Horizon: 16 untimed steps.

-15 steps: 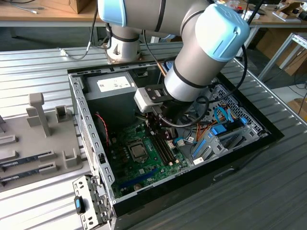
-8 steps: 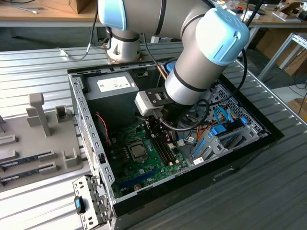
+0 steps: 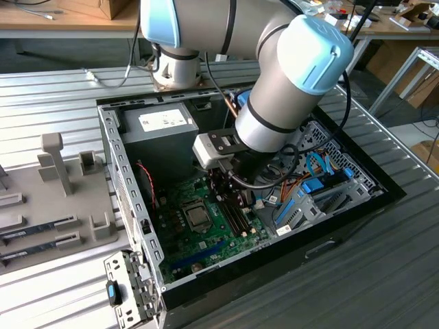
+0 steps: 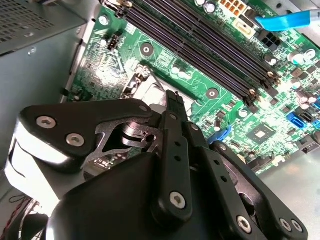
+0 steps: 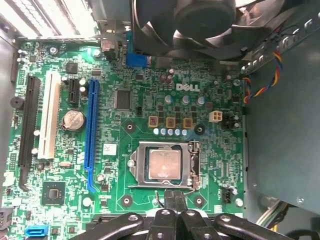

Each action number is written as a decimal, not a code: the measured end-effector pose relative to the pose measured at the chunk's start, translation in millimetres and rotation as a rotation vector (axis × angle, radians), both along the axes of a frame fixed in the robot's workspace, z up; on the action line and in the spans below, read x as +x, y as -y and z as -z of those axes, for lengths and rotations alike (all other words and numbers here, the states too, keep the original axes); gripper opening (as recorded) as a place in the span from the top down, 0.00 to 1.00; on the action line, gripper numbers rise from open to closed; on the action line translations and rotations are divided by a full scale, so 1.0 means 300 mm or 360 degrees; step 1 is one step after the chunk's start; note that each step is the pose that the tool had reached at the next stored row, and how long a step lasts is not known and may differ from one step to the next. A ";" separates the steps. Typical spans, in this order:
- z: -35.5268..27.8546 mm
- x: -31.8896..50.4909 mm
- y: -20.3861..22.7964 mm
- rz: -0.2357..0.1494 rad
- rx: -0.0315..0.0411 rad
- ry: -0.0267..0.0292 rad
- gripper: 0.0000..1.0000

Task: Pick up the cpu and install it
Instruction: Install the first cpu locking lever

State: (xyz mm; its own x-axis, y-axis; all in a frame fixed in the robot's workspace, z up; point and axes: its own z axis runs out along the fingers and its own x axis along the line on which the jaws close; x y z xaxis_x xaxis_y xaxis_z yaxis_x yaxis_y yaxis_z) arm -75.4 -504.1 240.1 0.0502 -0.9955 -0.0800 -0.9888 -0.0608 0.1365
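The cpu (image 5: 164,165) is a small square chip with a silvery top. It lies flat in the closed metal socket frame on the green motherboard (image 5: 70,65). In the exterior view the cpu (image 3: 197,216) sits near the middle of the board inside the open computer case. My gripper (image 5: 175,196) hovers just beside the socket's edge, its two black fingers pressed together with nothing between them. In the second wrist view the same gripper (image 4: 175,102) points down at the board beside the socket. In the exterior view the gripper (image 3: 230,195) hangs under the arm's wrist, to the right of the socket.
A grey power-supply box (image 3: 161,123) stands at the back of the case. Long black memory slots (image 4: 200,45) run beside the socket. A black fan (image 5: 200,25) and coloured wires (image 5: 260,90) border the board. Blue cables (image 3: 319,181) lie on the exterior view's right. A grey fixture tray (image 3: 48,199) sits on the exterior view's left.
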 end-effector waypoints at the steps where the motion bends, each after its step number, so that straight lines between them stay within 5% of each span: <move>1: 0.004 0.000 0.001 0.0000 -0.0008 0.00001 0.89; 7: 0.024 0.000 0.011 0.0000 -0.0031 0.00000 0.89; 16: 0.082 0.000 0.013 0.0000 -0.0058 0.00001 0.89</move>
State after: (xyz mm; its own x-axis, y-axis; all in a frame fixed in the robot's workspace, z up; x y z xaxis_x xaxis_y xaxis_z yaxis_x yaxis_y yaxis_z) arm -75.4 -508.0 215.7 0.0502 -0.9978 -0.0439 -0.9888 -0.0558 0.1386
